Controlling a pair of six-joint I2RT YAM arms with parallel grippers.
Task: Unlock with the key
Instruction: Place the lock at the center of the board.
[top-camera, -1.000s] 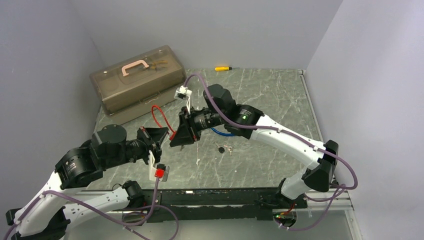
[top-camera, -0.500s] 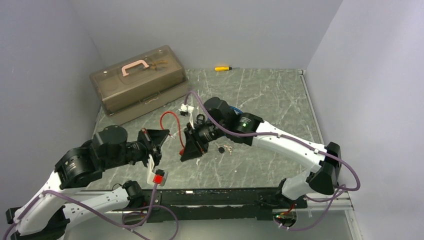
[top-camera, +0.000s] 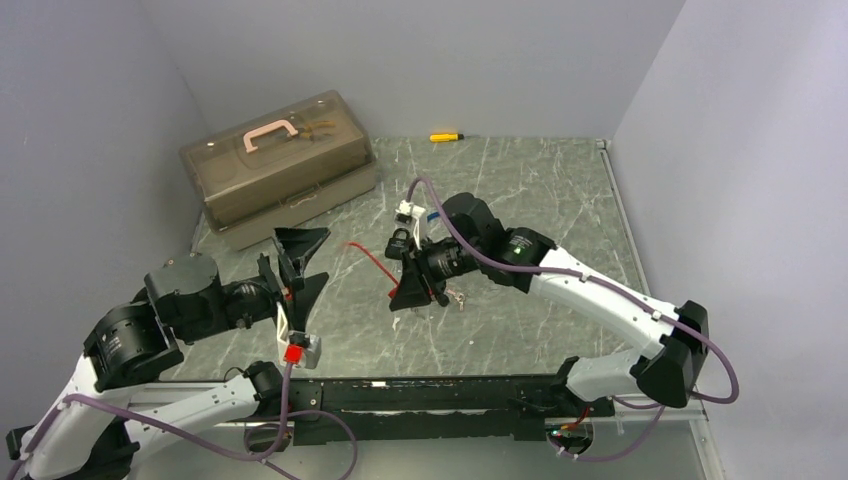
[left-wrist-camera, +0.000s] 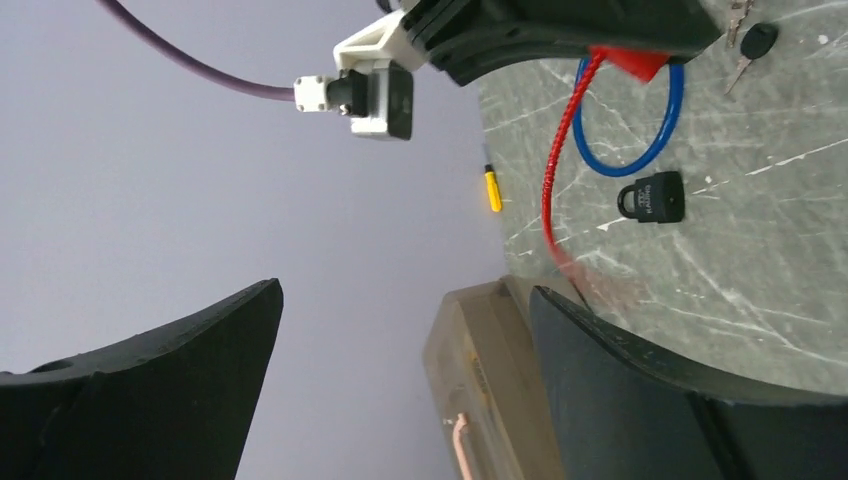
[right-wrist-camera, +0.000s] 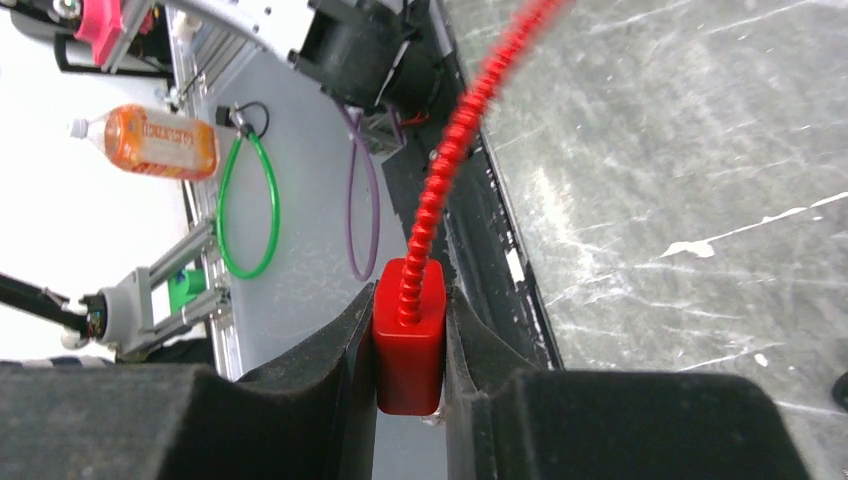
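Note:
My right gripper (top-camera: 411, 296) is shut on the red body of a cable lock (right-wrist-camera: 408, 345). Its red coiled cable (top-camera: 368, 255) runs out to the left, and its far end hangs loose above the table. A little silver metal shows under the red body; I cannot tell what it is. The keys (top-camera: 456, 296) lie on the table just right of that gripper, partly hidden by it. My left gripper (top-camera: 300, 262) stands open with nothing between its fingers, left of the cable's loose end. In the left wrist view the cable (left-wrist-camera: 548, 190) is ahead, past the open left gripper (left-wrist-camera: 405, 290).
A small black padlock (left-wrist-camera: 652, 197) and a blue cable loop (left-wrist-camera: 625, 165) lie behind the right gripper. A translucent brown toolbox with a pink handle (top-camera: 275, 165) stands at the back left. A yellow screwdriver (top-camera: 445, 136) lies by the back wall.
My left gripper has opened. The right gripper moved right and toward the front with the red lock. The red cable, looped before, now trails with a loose end.

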